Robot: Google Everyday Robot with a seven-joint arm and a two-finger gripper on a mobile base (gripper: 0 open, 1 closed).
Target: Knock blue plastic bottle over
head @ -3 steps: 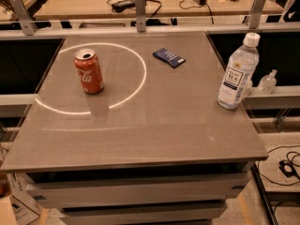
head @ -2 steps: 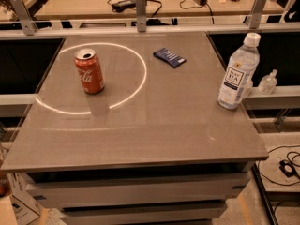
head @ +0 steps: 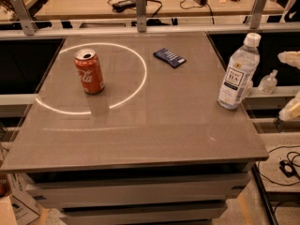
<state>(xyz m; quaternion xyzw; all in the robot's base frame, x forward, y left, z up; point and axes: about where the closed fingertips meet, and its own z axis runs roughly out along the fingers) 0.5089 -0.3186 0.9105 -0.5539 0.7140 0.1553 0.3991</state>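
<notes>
Camera view: gripper [head: 289, 84] showing at picture's right edge, fingers standing apart, gripping nothing; blue plastic bottle [head: 238, 74] standing upright near it

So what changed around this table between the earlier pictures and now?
The gripper has come into view at the right edge, beside the tall clear bluish plastic bottle but apart from it. Nothing was taken hold of. The bottle stands upright on the same spot; the red Coca-Cola can and the dark blue flat packet have not moved.
</notes>
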